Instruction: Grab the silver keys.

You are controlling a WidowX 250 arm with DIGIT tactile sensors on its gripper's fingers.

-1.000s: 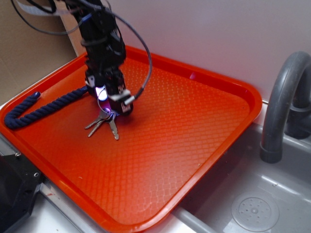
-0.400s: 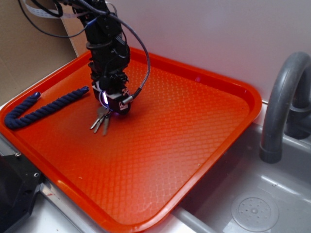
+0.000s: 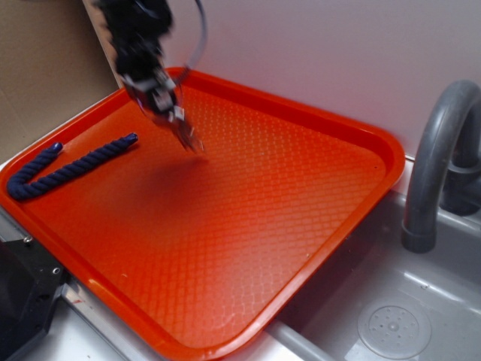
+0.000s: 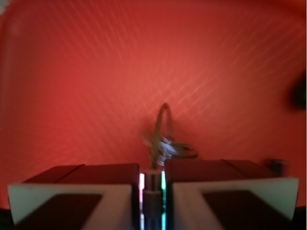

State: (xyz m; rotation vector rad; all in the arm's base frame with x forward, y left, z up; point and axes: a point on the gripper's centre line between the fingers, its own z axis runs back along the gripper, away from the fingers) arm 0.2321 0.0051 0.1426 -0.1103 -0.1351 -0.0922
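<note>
A: Can we read any writing?
B: None; both views are blurred.
A: And our gripper [image 3: 174, 120]?
B: Clenched on the silver keys [image 3: 189, 139], which hang just below the jaws, long axis pointing down, clear above the orange tray [image 3: 323, 128].

An orange tray [image 3: 316, 226] with a textured floor fills most of the exterior view. A dark blue twisted rope [image 3: 64, 169] lies curved near its left rim. To the right — a grey sink basin [image 3: 391, 316] and 1 grey faucet [image 3: 436, 150].
</note>
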